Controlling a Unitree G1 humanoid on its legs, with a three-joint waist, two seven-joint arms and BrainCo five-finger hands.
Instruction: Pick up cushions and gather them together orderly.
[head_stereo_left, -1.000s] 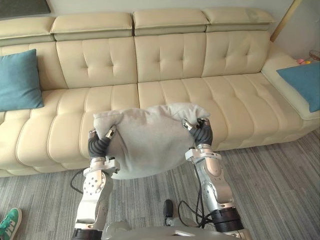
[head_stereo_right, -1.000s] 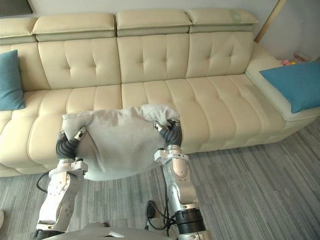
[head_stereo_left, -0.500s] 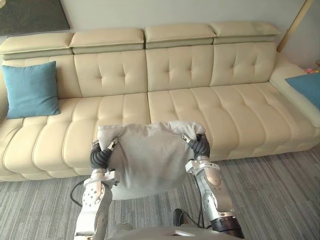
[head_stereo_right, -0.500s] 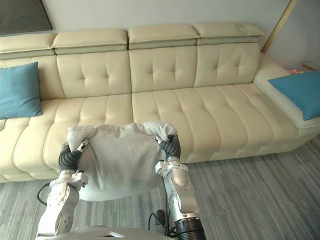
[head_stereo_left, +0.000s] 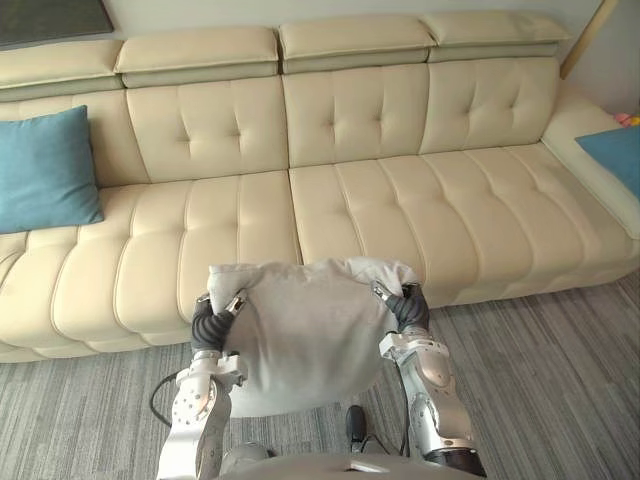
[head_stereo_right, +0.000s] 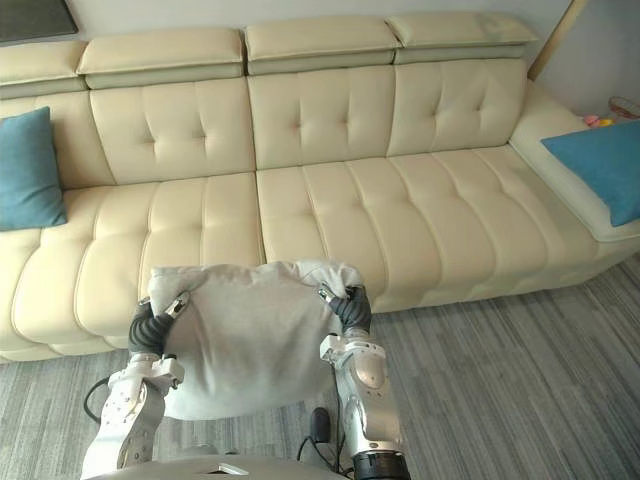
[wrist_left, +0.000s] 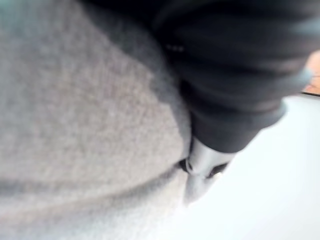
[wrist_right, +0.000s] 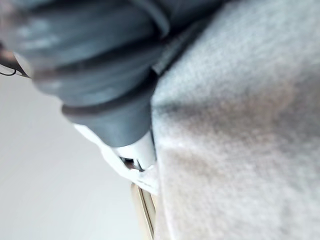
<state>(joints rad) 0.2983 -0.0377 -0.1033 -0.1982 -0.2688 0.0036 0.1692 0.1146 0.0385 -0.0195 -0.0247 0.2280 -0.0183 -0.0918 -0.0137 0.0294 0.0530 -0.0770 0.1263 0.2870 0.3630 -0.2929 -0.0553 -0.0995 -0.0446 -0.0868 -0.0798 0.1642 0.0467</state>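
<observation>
Currently grey cushion (head_stereo_left: 305, 335) hangs just before the sofa (head_stereo_left: 350, 200) front, my left hand (head_stereo_left: 212, 322) and right hand (head_stereo_left: 404, 306) each curled onto a top corner; blue cushion (head_stereo_left: 45, 170) and second blue cushion (head_stereo_right: 600, 170) sit at opposite sofa ends, so gathering looks hardly begun.

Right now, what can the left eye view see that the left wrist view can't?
Left eye view, not the wrist one: the cream sofa, a blue cushion at its left end, another at its right end, the grey floor, and the right robot hand. Left wrist view, not the eye one: close up, how the grey cushion bulges against a dark ribbed cover. Both: that grey cushion and the left robot hand gripping it.
</observation>
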